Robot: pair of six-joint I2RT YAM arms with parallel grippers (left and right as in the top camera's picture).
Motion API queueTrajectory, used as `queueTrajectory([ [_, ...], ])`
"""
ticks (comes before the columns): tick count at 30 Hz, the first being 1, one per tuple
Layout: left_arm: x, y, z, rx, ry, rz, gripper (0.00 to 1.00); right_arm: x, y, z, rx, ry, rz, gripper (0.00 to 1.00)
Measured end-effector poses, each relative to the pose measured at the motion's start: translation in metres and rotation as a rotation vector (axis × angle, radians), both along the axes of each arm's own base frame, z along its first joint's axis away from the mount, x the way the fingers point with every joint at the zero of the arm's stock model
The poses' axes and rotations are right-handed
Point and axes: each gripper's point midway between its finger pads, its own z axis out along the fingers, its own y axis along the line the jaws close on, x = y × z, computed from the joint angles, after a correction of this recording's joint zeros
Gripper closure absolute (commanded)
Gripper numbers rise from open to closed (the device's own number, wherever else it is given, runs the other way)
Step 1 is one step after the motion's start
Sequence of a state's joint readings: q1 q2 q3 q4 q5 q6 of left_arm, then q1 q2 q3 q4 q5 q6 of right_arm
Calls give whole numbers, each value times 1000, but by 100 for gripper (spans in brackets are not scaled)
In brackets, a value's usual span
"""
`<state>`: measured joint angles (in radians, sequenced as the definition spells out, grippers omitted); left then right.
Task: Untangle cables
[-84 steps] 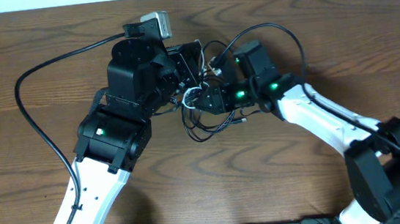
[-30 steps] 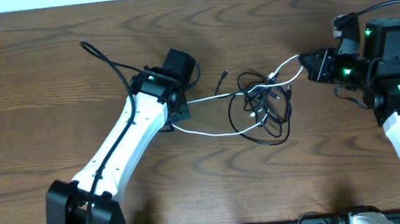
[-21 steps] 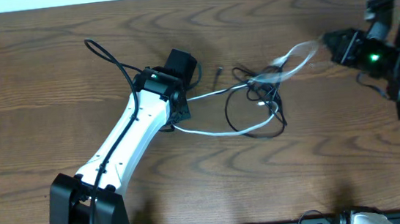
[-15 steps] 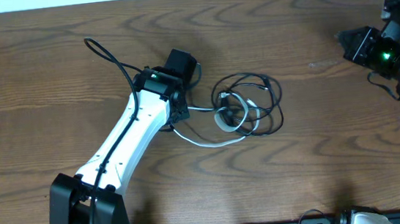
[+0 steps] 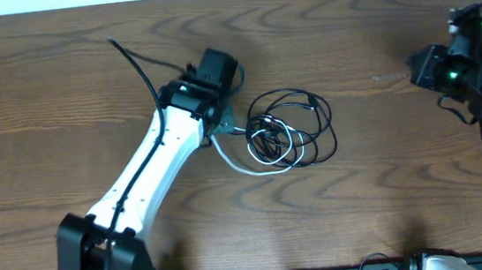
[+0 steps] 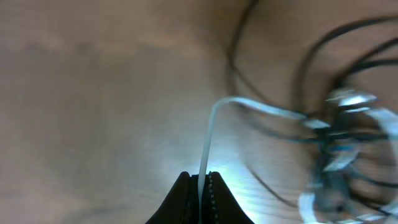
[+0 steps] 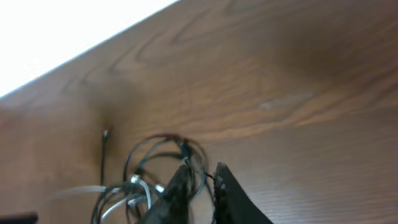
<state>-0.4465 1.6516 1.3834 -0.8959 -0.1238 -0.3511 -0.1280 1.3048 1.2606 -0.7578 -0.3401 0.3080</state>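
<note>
Pinching the white cable (image 6: pixel 208 134) in the left gripper (image 6: pixel 199 180), fingers pressed together on the strand, just left of the heap. Having let go with the right gripper (image 7: pixel 202 168) within the last second, and now hanging back near the right edge of the table (image 5: pixel 380 201), fingers slightly spread and gripping nothing, well apart from the cables (image 5: pixel 287 132). Watching the result: no longer stretching across the table as a second ago, but springing back into a loose round coil beside the left gripper, with the white loop threading through the black cables (image 5: pixel 322 127) and overlapping them. Reading this as a setback rather than progress, judging by the layout: still looking knotted together, no strand lying free on its own, the separating still waiting to be done. Probably needing a fresh grab on a black loop or plug end from the right side while keeping the white strand anchored on the left. Noting little else around beyond the thick arm cord (image 5: pixel 132 61), arcing away behind the left arm (image 5: pixel 160 165) and not part of the job. Seeing nothing standing in the way except the left arm itself, close beside the left rim of the coil, and blur in the left wrist view hiding the exact crossings.
</note>
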Motion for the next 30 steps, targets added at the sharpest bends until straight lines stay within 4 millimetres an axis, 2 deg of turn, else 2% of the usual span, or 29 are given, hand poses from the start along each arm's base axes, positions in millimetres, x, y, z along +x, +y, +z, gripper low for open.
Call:
queueTrajectory([
  [3,25,-21,62,-113,-171,-57,93,3,16,-11,2,27,62,87],
  [4,32,-29,96,-169,-259,-77,93,4,21,-14,2,34,84,87],
  [6,36,-38,151,-259,-396,-112,92,5,30,-18,2,42,118,87],
  [8,31,-47,218,-372,-560,-160,92,6,38,-20,1,42,152,86],
  [10,17,-50,270,-461,-686,-207,93,6,45,-21,2,37,181,85],
  [12,0,-53,314,-543,-797,-260,92,7,52,-20,5,27,211,83],
  [14,-15,-55,343,-604,-870,-307,93,7,58,-18,13,14,236,82],
  [16,-27,-57,361,-649,-914,-347,93,8,65,-14,22,-5,265,81],
  [19,-33,-63,372,-697,-933,-387,93,8,75,-9,45,-29,305,77],
  [26,-33,-76,371,-754,-906,-426,92,0,111,-1,84,-62,431,67],
  [30,-32,-77,380,-773,-939,-436,93,-7,133,1,91,-72,501,65],
])
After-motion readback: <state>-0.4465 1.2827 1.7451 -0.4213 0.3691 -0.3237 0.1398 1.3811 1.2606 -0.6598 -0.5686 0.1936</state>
